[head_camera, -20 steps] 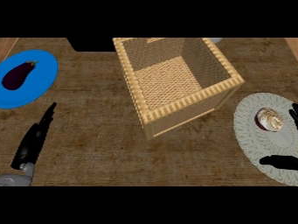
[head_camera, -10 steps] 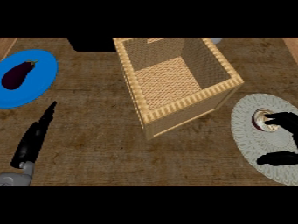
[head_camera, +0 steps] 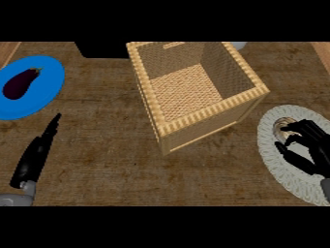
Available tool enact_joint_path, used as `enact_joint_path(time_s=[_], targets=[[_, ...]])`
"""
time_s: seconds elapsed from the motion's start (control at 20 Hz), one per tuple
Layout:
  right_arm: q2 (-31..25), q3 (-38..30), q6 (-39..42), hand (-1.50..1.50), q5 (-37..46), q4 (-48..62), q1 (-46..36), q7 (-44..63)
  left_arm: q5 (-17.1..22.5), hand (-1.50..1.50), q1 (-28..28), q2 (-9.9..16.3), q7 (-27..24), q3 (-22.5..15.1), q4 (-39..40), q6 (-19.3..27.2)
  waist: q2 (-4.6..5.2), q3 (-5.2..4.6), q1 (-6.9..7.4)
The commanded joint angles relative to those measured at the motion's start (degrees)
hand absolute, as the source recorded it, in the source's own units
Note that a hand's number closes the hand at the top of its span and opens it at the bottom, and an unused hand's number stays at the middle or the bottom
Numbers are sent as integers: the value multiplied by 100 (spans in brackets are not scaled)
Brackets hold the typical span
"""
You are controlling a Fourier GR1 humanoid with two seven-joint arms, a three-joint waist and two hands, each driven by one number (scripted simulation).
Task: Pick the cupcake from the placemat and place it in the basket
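Resting low at the left, the left hand (head_camera: 33, 157) lies edge-on over the wooden counter (head_camera: 103, 145), fingers straight and holding nothing. At the lower right, the right hand (head_camera: 317, 150) sits over the pale round placemat (head_camera: 278, 162), its fingers and thumb curling around the cupcake (head_camera: 287, 128), which stands on the placemat's upper part and shows only partly past the fingertips. Farther up, in the middle, stands the woven basket (head_camera: 196, 121), nothing visible inside it. At the far left a blue plate (head_camera: 42, 99) carries a dark eggplant (head_camera: 20, 83)
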Motion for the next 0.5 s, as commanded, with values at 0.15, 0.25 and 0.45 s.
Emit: enact_joint_path(time_s=[0.15,0.25,0.45], targets=[[397,-238,-808,150,-437,-173,238,-1516,2,0,39,-33,-81,52,65,-86,87,122,-34],[238,-106,-731,150,-144,0,-59,-670,-174,0,-260,-154,247,32,89,-10,80,108,-36],[-358,542,-409,150,1289,666,-76,2326,-105,0,-128,-137,175,-66,-73,-85,129,53,117]])
